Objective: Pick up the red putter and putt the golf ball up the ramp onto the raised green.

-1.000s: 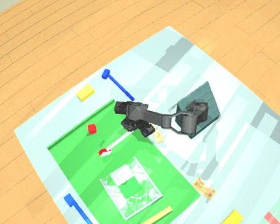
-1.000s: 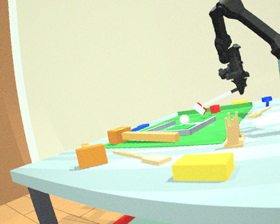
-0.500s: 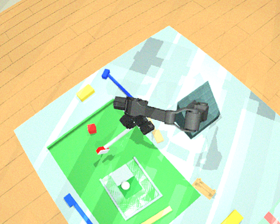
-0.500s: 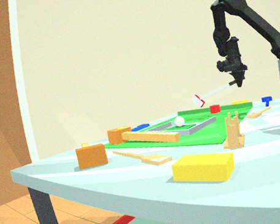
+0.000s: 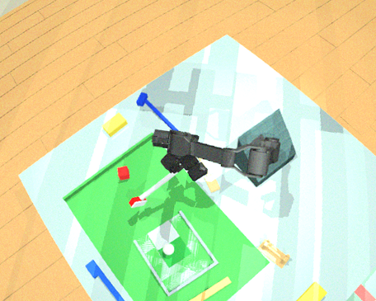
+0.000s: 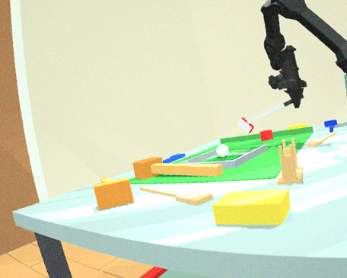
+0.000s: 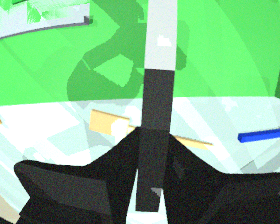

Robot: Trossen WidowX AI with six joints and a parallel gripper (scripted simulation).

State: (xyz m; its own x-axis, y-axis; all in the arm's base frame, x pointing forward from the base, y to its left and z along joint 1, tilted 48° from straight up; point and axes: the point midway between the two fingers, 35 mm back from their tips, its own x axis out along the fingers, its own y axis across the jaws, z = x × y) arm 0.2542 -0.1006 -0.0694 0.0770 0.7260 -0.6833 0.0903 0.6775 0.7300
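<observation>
I see my arm [image 6: 309,21] reach up high and bend down. My gripper [image 6: 296,102] pinches the dark end of the putter [image 6: 262,116]. The putter hangs in the air over the green mat [image 5: 103,210], its head lower than my gripper. The ball [image 5: 168,249] sits on the raised green [image 5: 178,262], well apart from the putter.

Tabletop stock, by kind:
- red putter [image 5: 156,188] — 1
- golf ball [image 5: 168,249] — 1
- blue putters [image 5: 141,99], [image 5: 109,288] — 2
- yellow blocks [image 5: 114,123], [image 5: 311,297] — 2
- red block [image 5: 123,172] — 1
- orange block [image 6: 113,193] — 1
- orange-headed mallet [image 6: 188,169] — 1
- tan paddles [image 6: 192,199], [image 6: 320,140] — 2
- tan rack [image 6: 289,166] — 1
</observation>
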